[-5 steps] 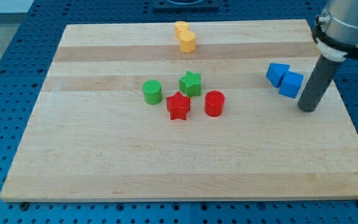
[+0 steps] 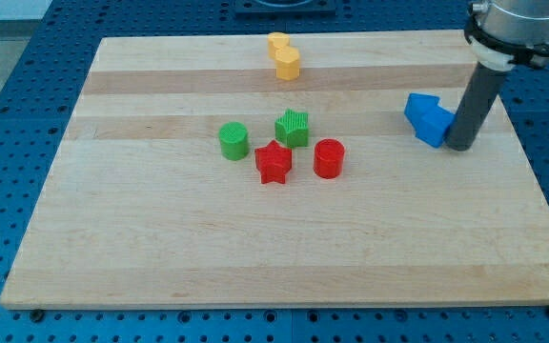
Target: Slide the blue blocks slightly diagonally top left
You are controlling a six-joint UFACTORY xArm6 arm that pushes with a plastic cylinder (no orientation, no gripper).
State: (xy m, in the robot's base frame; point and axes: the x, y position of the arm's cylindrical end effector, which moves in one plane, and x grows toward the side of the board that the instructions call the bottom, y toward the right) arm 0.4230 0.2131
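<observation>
currently my tip [image 2: 459,146], a bare rod with no jaws to open or close, touches the right side of the two blue plastic blocks [image 2: 427,118] near the wooden board's [image 2: 255,248] right edge. risk: off-centre contact could split the pair or spin one aside.

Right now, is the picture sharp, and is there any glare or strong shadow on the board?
Camera view: sharp throughout, with even, soft lighting. No glare on the wooden board. Only faint, short shadows lie under the red star and the red cylinder. My tip, against the blue blocks, shows no motion blur.
</observation>
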